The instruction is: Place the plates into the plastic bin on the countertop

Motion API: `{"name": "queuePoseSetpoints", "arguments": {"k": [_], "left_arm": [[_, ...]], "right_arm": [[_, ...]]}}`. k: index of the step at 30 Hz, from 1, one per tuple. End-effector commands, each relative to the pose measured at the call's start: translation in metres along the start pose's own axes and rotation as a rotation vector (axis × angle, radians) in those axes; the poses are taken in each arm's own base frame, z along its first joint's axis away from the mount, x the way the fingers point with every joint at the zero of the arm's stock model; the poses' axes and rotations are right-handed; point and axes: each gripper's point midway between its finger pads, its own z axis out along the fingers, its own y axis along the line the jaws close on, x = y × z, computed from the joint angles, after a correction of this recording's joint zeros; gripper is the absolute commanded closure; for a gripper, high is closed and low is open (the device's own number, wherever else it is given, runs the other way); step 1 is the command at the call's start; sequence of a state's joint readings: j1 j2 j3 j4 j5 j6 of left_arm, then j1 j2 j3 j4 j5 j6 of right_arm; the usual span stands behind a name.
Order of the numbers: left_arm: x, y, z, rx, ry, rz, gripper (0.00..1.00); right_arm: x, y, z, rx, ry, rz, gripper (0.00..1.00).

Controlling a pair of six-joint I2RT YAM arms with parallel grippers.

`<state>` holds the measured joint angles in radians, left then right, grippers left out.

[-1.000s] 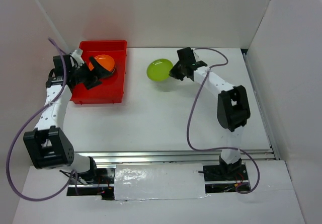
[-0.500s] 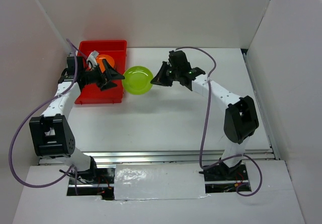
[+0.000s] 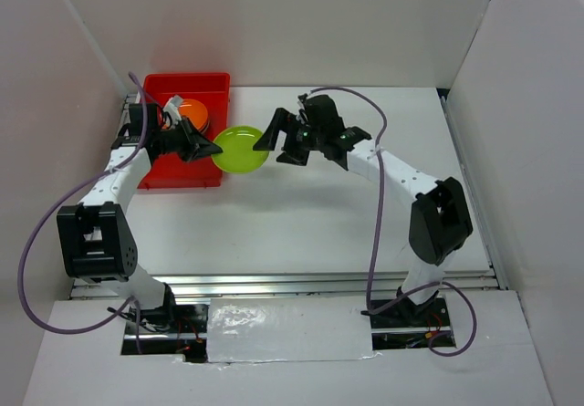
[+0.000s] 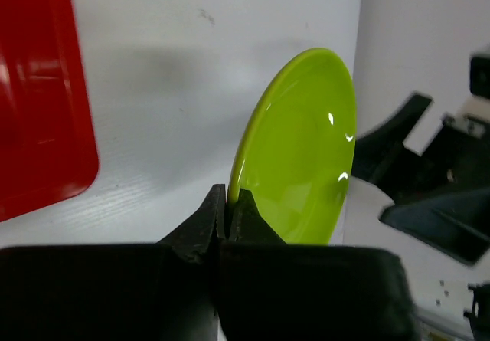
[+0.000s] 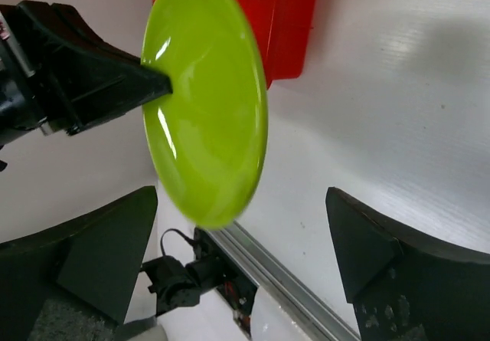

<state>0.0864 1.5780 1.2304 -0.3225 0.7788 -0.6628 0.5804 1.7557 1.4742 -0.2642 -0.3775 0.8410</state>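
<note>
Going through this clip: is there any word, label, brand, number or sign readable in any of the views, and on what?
None: no readable text, label, brand, number or sign in any view.
The green plate, the orange plate, the red bin and the white countertop are all plain.
The black parts of both arms show no legible marking.

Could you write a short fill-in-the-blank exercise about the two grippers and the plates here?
The left gripper is shut on the rim of the lime green plate, while the right gripper stands ____.
A second plate lies in the red bin; its colour is ____.
The gripper nearer to the red bin is the ____ one.
Missing words: open; orange; left.
</note>
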Motion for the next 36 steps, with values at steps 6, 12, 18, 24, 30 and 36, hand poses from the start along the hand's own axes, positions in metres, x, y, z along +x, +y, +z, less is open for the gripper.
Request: {"name": "queuePoseSetpoints", "arguments": {"k": [6, 12, 18, 24, 30, 36], "left_arm": [[-0.115, 0.049, -0.043, -0.26, -0.492, -0.187, 1.0], [-0.207, 0.094, -0.056, -0.467, -0.727, -0.196, 1.0], [-0.245, 0.128, -0.031, -0.54, -0.661, -0.215, 1.0], [-0.232, 0.157, -0.015, -0.572, -0.605, -0.264, 0.99], [-0.232, 0.152, -0.01, -0.536, -0.554, -0.255, 0.13], [-0.222, 0.108, -0.087, -0.725, -0.603, -0.288, 0.01]], "right_arm": [[-0.016, -0.018, -0.095, 0.023, -0.263, -0.026, 0.0], [0.025, -0.052, -0.123, 0.023, -0.233, -0.04, 0.0], [0.048, -0.06, -0.143, 0.004, -0.21, -0.069, 0.0], [0.041, -0.04, -0.174, -0.055, -0.278, -0.12, 0.0], [0.04, -0.022, -0.196, -0.085, -0.302, -0.173, 0.0], [0.031, -0.018, -0.228, -0.003, -0.394, -0.217, 0.0]]}}
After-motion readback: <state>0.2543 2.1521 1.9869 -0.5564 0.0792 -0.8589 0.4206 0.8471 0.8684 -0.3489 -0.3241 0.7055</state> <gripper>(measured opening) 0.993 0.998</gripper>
